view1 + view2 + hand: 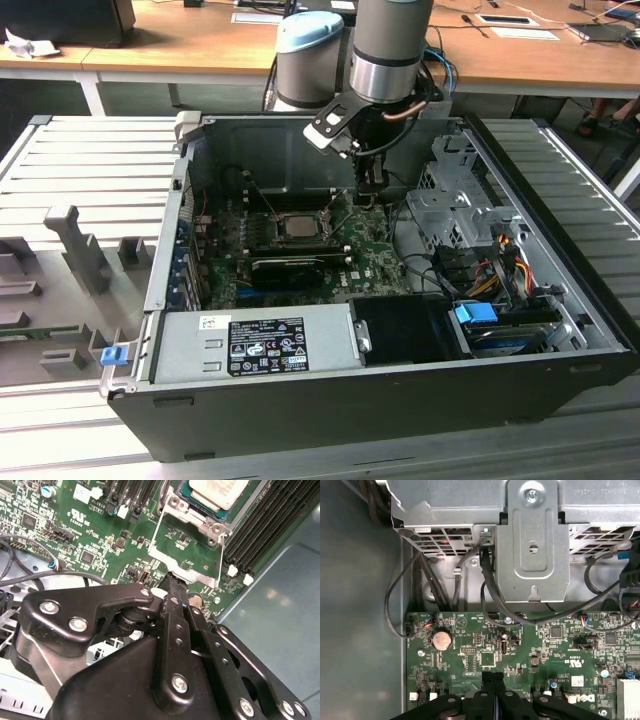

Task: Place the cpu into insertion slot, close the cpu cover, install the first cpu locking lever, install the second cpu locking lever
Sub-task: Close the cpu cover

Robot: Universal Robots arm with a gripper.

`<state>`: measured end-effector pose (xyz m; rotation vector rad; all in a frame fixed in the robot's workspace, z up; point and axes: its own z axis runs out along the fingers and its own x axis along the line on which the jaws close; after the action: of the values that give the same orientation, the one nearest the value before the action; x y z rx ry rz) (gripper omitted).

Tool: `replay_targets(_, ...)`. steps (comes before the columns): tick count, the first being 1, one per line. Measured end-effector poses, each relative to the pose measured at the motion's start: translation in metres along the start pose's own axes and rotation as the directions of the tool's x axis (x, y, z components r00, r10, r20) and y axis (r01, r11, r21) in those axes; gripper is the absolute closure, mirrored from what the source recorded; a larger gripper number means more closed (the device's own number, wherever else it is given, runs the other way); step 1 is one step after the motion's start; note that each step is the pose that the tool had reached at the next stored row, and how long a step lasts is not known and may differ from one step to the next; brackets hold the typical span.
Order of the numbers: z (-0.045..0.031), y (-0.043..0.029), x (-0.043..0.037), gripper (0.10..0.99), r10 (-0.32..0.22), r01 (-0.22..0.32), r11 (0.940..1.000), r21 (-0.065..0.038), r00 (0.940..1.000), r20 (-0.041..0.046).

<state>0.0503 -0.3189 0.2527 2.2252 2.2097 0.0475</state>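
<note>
Your cpu [215, 492] sits in the insertion slot [276, 226], and the cpu cover [192, 517] looks lowered over it, though that is hard to confirm. Your gripper [172, 582], pinched narrow and empty, is at the socket's edge, so I judge the levers are left to do.

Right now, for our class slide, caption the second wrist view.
Shut gripper at the cover's edge; cpu lies framed in its window.

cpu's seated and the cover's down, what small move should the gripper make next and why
Probably nudge the shut gripper down against the silver lever bar at its tips. The cpu already sits under the cpu cover, and the bar looks raised off the board, so likely unlatched.
</note>
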Motion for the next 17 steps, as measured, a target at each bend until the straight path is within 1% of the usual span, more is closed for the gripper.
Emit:
replay_targets(2,-0.0001,-0.0031,0.0000,0.980,0.000,0.000,1.0000,0.000,1.0000,-0.0003)
replay_targets(13,-0.0002,-0.0098,0.0000,0.980,0.000,0.000,1.0000,0.000,1.0000,-0.0004)
replay_targets(17,-0.0004,-0.0155,-0.0001,0.980,0.000,0.000,1.0000,0.000,1.0000,-0.0003)
